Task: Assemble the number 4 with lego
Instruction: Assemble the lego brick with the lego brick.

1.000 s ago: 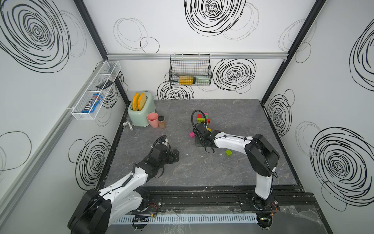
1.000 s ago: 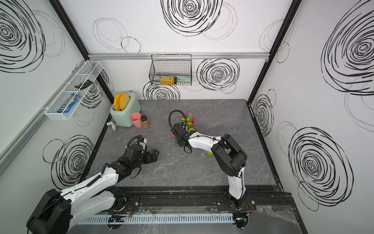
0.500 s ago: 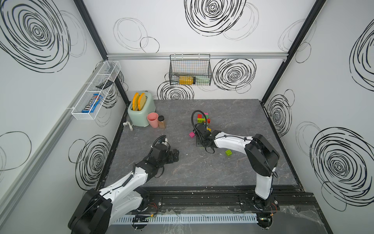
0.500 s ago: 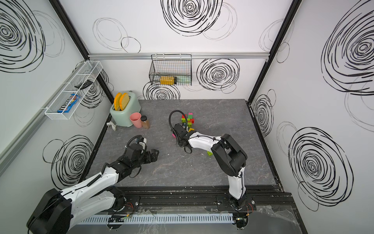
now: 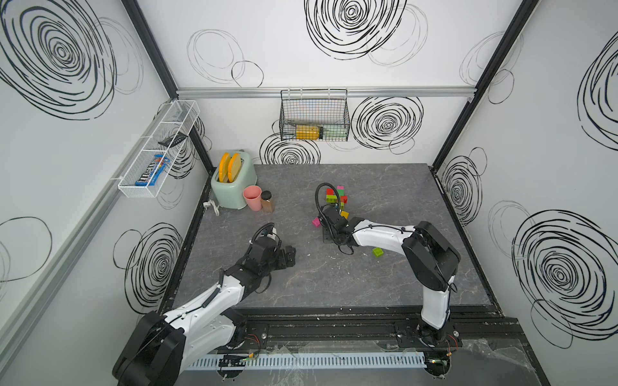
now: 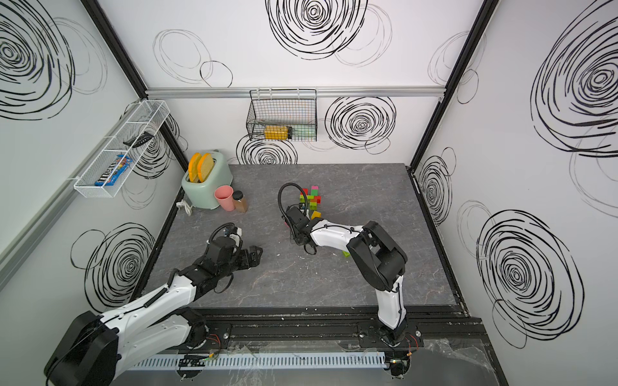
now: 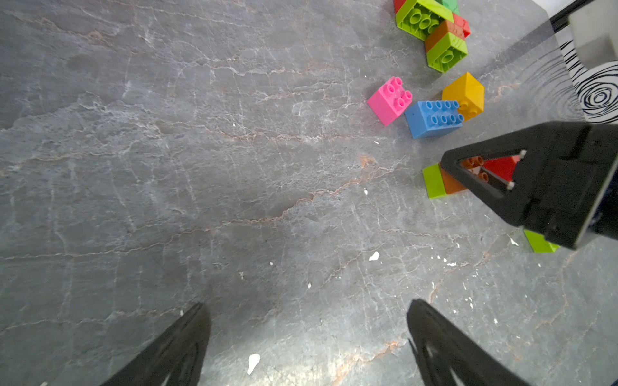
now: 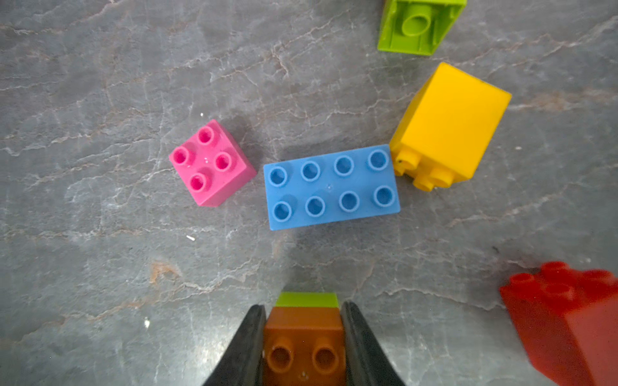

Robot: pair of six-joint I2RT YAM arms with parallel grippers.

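My right gripper [image 8: 302, 320] is shut on an orange lego brick [image 8: 302, 334] that sits stacked on a lime brick [image 8: 307, 299], low over the table [image 5: 334, 277]. Just beyond it lie a pink brick [image 8: 210, 163], a long blue brick [image 8: 331, 187] and a tipped yellow brick [image 8: 448, 127], with a red brick [image 8: 568, 317] to the side. A joined cluster of lego [image 5: 337, 197] stands farther back. One lime brick [image 5: 378, 252] lies alone by the right arm. My left gripper [image 7: 307, 309] hangs open over bare table, apart from every brick.
At the back left stand a mint toaster [image 5: 234, 185], a pink cup [image 5: 252, 198] and a small jar [image 5: 267, 201]. A wire basket [image 5: 314, 117] hangs on the back wall and a white shelf [image 5: 157, 150] on the left wall.
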